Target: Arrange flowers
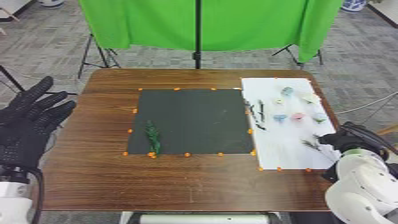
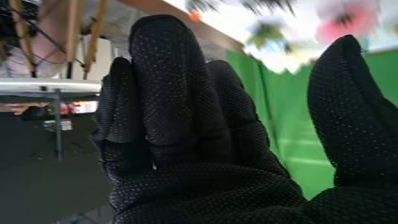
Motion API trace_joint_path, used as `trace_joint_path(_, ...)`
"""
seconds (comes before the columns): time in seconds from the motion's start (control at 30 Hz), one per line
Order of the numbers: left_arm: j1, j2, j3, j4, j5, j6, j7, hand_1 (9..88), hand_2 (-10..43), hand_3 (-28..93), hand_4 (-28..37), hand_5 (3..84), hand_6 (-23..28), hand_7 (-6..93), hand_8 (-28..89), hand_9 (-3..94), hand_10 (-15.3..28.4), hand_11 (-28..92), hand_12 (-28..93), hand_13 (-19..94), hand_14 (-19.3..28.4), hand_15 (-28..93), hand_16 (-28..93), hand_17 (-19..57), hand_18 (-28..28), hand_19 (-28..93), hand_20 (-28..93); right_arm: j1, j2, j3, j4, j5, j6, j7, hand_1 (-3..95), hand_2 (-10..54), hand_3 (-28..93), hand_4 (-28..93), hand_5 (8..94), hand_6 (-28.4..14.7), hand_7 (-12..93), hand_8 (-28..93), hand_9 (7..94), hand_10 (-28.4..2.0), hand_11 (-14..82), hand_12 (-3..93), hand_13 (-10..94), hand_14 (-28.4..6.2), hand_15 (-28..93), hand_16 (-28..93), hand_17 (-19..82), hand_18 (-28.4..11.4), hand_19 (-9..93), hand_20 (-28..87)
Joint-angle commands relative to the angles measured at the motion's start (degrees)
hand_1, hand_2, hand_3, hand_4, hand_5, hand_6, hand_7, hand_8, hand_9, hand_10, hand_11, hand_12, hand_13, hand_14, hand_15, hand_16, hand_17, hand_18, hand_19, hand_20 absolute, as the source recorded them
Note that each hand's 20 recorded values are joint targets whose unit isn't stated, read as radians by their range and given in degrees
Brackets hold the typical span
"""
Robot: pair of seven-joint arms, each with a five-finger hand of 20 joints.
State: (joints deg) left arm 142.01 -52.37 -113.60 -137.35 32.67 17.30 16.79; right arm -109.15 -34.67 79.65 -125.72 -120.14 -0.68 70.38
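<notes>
Your green sprig [image 1: 153,138] lies near the dark mat's [image 1: 195,120] near-left corner, likely anchoring the arrangement; flowers [image 1: 297,117] lie spaced on the white sheet [image 1: 289,156], presumably for easy picking. By the desk's [image 1: 178,195] right edge, your right hand [image 2: 213,192] is empty, thumb apart.

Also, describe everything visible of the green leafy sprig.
The green leafy sprig is long and narrow, its foliage bunched along most of its length. It lies on the left part of the dark rectangular mat, pointing roughly away from the robot, its near end around the mat's near edge. Nothing else touches it; real or artificial, I can't tell.
</notes>
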Motion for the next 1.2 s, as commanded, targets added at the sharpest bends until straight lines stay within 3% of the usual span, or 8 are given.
trace_joint_path(0.03,-0.6,0.21,0.75,0.43,-0.08,-0.81,-0.77,20.0,8.4,76,-28.3,32.9,8.6,10.5,-8,28.1,19.2,27,11,21,27.3,53,-10,-9.9,28.4,58,-1,-0.7,0.8,0.0,1.1,1.9,-2.8,1.2,30.9,-2.6,70,-23,51.5,-9.9,8,-9,65.8,-22.1,24.2,14.2,65,-17.5,65,9,37,-25.6,93,14)
trace_joint_path(0.53,-0.9,0.06,1.07,0.46,-0.21,-0.77,-1.0,20.5,8.3,76,-28.3,33.3,8.6,9.9,-8,28.6,19.3,26,11,22,27.3,52,-10,-9.4,28.3,58,-1,4.3,3.0,-5.5,6.1,4.4,-4.7,-0.1,35.9,-5.5,69,-23,55.1,-8.3,9,-9,67.6,-20.7,26.1,14.1,67,-16.0,66,9,39,-24.3,93,15)
trace_joint_path(0.73,-0.8,0.07,1.15,0.47,-0.16,-0.93,-1.05,20.6,8.3,76,-28.3,33.2,8.6,10.1,-8,28.6,19.3,26,11,22,27.3,52,-10,-9.4,28.2,58,-1,8.5,3.8,-11.2,8.8,1.3,-1.4,-0.1,43.1,-7.4,69,-25,65.6,-4.0,12,-10,75.6,-16.0,27.3,14.4,72,-12.7,64,10,42,-21.9,93,17)
trace_joint_path(0.87,-0.7,0.12,1.06,0.41,-0.28,-0.72,-0.99,20.6,8.2,76,-28.3,33.2,8.5,10.1,-8,28.5,19.2,26,11,22,27.2,52,-10,-9.5,28.3,58,-1,8.9,4.6,-12.6,9.7,-1.3,2.6,-0.3,53.8,-8.4,63,-28,78.5,-2.4,15,1,84.8,-11.9,27.0,16.3,79,-9.3,59,14,47,-19.5,93,21)
trace_joint_path(1.2,-0.1,-0.02,0.48,0.06,-0.25,-0.5,-0.85,20.6,8.2,76,-28.3,33.1,8.6,10.2,-8,28.5,19.3,26,11,22,27.2,52,-10,-9.6,28.3,58,-1,9.3,6.3,-13.0,8.1,-5.4,10.7,-1.1,55.9,-9.5,66,-28,86.8,-0.5,17,6,93.0,-10.4,28.0,17.2,87,-5.8,57,18,53,-18.2,93,30)
